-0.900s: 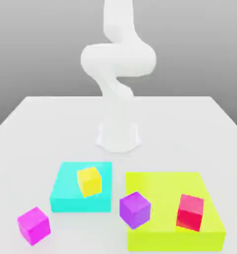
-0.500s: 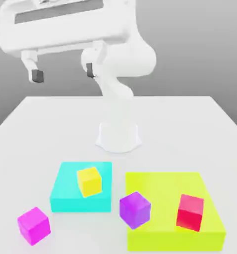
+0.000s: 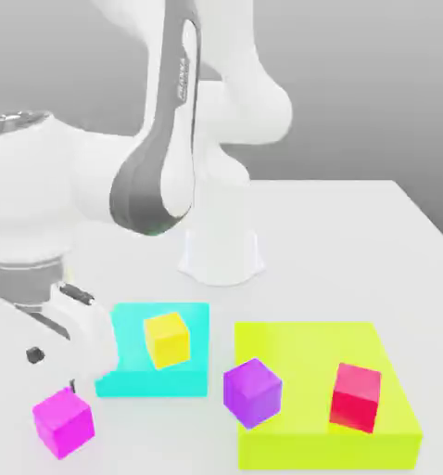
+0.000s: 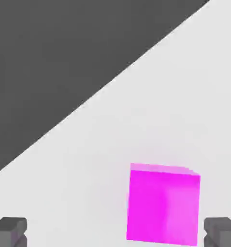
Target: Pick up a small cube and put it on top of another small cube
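"Before any descent is judged, how is the magenta cube (image 3: 64, 423) placed relative to the gripper (image 3: 55, 369)?"

"It is seen on the bare white tabletop (image 3: 327, 241), at the exterior view's left, with the gripper held just above it. In the hand view, the cube is framed between the two fingertips, but off-centre: one fingertip is left much nearer than the other."

"And how are the jaws set?"

"They are spread wide, and nothing is held. A small sideways correction towards the cube's middle seems to be called for before they are lowered around it; otherwise the nearer fingertip might be brought down on an edge."

"Is a turn of the wrist needed?"

"Probably very little. No long axis is offered by a cube, and its side faces are presented nearly square to the fingers."

"What is known of surfaces and shapes?"

"Plain, matte, flat faces and crisp edges are shown, so an even grip may be expected. The same plain finish is shared by the red cube (image 3: 356, 397), the intended base, which is seated on the broad, flat yellow-green slab (image 3: 309, 343). Its top is left free for stacking; careful centring would be needed there."
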You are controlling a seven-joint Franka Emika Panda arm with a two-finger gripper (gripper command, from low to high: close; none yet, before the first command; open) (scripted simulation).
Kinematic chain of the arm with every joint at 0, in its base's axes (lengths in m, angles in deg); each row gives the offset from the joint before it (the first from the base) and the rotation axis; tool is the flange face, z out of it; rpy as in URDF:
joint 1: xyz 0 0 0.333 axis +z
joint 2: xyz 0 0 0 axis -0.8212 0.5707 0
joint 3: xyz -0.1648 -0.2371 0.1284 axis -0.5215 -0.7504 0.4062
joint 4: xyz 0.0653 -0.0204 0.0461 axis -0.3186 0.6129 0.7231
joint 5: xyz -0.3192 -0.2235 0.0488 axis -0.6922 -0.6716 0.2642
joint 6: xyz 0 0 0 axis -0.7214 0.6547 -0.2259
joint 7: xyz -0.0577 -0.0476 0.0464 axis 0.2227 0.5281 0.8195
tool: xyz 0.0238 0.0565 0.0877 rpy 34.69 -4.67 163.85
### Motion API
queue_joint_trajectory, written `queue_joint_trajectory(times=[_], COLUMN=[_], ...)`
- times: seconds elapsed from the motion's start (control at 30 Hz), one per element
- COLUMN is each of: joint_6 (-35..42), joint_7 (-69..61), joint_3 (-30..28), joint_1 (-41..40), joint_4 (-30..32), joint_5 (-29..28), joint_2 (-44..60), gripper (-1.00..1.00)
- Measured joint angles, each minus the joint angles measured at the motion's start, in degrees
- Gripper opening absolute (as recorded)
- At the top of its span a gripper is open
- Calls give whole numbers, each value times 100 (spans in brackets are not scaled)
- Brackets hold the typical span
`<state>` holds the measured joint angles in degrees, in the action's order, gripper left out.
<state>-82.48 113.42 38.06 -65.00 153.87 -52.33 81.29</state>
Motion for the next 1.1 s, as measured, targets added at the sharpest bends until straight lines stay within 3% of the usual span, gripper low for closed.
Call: queue_joint_trajectory(times=[0.13, 0.17, 0.4, 0.57, 0.83, 1.0, 1.1], joint_6=[-629, -715, -700, 14, 974, 1556, 1199], joint_7=[-262, -302, -280, 52, -1388, -2381, -2698], joint_3=[360, 417, 411, 126, 1326, 1996, 2006], joint_1=[-313, -360, -360, -110, 886, 2101, 2455], joint_4=[-143, -165, -160, 21, -23, -85, -41], joint_5=[378, 433, 406, -111, -467, -774, -990], joint_2=[836, 947, 924, 16, -902, -1459, -1162], gripper=[0, -100, -100, -100, -100, -100, -100])
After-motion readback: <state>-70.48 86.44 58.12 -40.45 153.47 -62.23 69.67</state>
